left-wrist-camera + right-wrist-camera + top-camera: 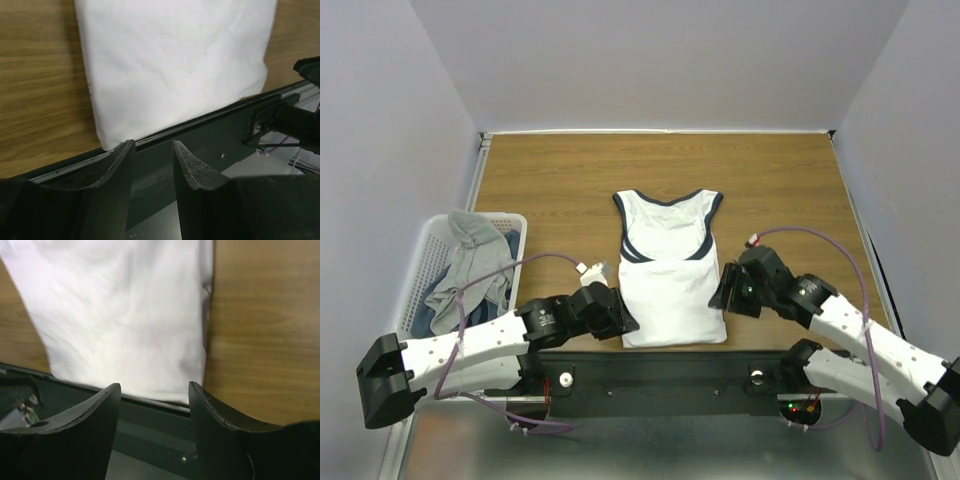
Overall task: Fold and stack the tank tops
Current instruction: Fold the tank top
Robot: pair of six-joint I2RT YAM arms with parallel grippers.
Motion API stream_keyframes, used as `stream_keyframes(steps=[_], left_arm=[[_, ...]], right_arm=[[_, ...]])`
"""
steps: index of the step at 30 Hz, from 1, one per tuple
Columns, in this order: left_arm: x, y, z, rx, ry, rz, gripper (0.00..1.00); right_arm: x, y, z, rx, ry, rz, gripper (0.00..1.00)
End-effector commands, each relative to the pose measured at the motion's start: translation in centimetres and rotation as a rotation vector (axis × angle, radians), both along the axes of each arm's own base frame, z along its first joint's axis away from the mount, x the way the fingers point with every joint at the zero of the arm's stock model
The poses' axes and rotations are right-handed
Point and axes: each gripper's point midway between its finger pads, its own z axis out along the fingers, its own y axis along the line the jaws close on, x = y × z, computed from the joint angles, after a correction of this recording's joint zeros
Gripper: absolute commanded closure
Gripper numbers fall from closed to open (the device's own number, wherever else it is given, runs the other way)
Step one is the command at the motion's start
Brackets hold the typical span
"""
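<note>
A white tank top (670, 270) lies flat mid-table, its long axis running near to far. The neckline points to the far edge and the hem meets the near black rail (660, 362). Open wooden table (550, 190) shows on its other three sides. The left gripper (618, 318) is by the hem's left corner and the right gripper (728, 290) is beside the right edge, both spread apart and holding nothing. At far left, a white basket (418, 265) holds crumpled grey tank tops (470, 270).

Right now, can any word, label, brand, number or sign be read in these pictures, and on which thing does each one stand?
None: no word, number or sign can be read in any view.
White tank top: plain cloth, no print or tag shows.
Basket and grey clothes: no lettering shows.
Left arm and right arm: any label there is too small to read.
</note>
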Motion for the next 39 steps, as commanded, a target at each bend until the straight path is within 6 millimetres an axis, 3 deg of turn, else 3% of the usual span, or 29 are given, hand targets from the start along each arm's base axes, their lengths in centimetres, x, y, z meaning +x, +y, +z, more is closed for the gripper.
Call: stream_keyframes(steps=[1, 3, 4, 5, 6, 7, 8, 9, 10, 11, 12, 14, 15, 16, 17, 18, 22, 23, 24, 28, 32, 33, 34, 39], left_arm=[[2.6, -0.5, 5.3, -0.009, -0.171, 0.005, 0.53], [4.6, -1.2, 7.6, -0.018, -0.235, 0.038, 0.52], [5.9, -1.5, 8.5, -0.023, -0.266, 0.052, 0.52], [7.6, -2.4, 10.9, -0.052, -0.343, 0.045, 0.52], [9.1, -2.9, 10.6, -0.030, -0.351, 0.050, 0.52], [11.9, -3.5, 13.0, -0.089, -0.422, 0.068, 0.53], [12.8, -3.2, 11.7, -0.058, -0.398, 0.064, 0.54], [15.2, -4.6, 12.4, -0.089, -0.428, 0.075, 0.55], [17.1, -4.9, 13.0, -0.112, -0.450, 0.079, 0.56], [19.1, -6.0, 15.3, -0.134, -0.510, 0.073, 0.57], [21.1, -7.3, 13.4, -0.102, -0.485, 0.063, 0.59], [23.5, -9.3, 13.9, -0.117, -0.516, 0.021, 0.61], [25.7, -11.2, 13.9, -0.122, -0.531, -0.007, 0.63], [26.8, -12.1, 13.7, -0.117, -0.541, -0.023, 0.64], [28.3, -13.3, 15.7, -0.140, -0.585, -0.031, 0.65], [29.6, -14.2, 12.9, -0.099, -0.561, -0.055, 0.66], [33.3, -16.0, 10.4, -0.076, -0.541, -0.061, 0.70], [34.2, -16.7, 11.1, -0.094, -0.559, -0.063, 0.71], [34.9, -17.1, 9.0, -0.079, -0.530, -0.072, 0.72], [36.7, -18.3, 6.5, -0.057, -0.514, -0.092, 0.74], [38.1, -18.8, 4.0, -0.033, -0.495, -0.096, 0.74], [38.3, -19.0, 4.5, -0.039, -0.507, -0.095, 0.74], [38.5, -19.1, 3.3, -0.030, -0.492, -0.097, 0.74], [39.4, -20.0, 1.8, -0.024, -0.479, -0.107, 0.74]], right_arm=[[7.0, 0.1, 5.1, -0.091, -0.233, -0.126, 0.39], [9.7, 0.2, 6.0, -0.134, -0.285, -0.165, 0.39], [12.7, -0.1, 6.3, -0.157, -0.295, -0.218, 0.39], [14.1, -0.1, 6.6, -0.151, -0.304, -0.207, 0.40], [15.7, -0.3, 6.5, -0.131, -0.301, -0.220, 0.40], [18.9, -1.3, 6.8, -0.080, -0.313, -0.260, 0.41], [20.5, -1.9, 6.8, -0.072, -0.320, -0.282, 0.41], [21.9, -2.6, 6.7, -0.076, -0.324, -0.303, 0.43], [24.5, -3.5, 6.7, -0.097, -0.342, -0.325, 0.44], [25.7, -3.8, 6.7, -0.111, -0.356, -0.331, 0.44], [26.9, -4.6, 6.8, -0.122, -0.369, -0.353, 0.45], [29.1, -4.9, 6.5, -0.114, -0.393, -0.353, 0.45], [30.6, -5.3, 5.9, -0.107, -0.392, -0.362, 0.48], [31.3, -5.3, 5.7, -0.103, -0.393, -0.358, 0.49], [31.9, -5.4, 5.6, -0.103, -0.398, -0.356, 0.50], [32.6, -5.7, 4.7, -0.114, -0.391, -0.364, 0.50], [35.1, -7.1, 3.8, -0.080, -0.403, -0.401, 0.50], [35.4, -7.1, 3.5, -0.072, -0.401, -0.396, 0.50], [35.7, -7.3, 3.3, -0.075, -0.403, -0.401, 0.50], [37.3, -7.2, 3.1, -0.072, -0.425, -0.397, 0.50], [38.0, -6.6, 1.4, -0.055, -0.396, -0.389, 0.50], [38.5, -6.6, 1.7, -0.044, -0.416, -0.396, 0.50], [38.7, -6.5, 1.3, -0.044, -0.411, -0.398, 0.50], [38.8, -6.9, 0.1, -0.050, -0.390, -0.436, 0.51]])
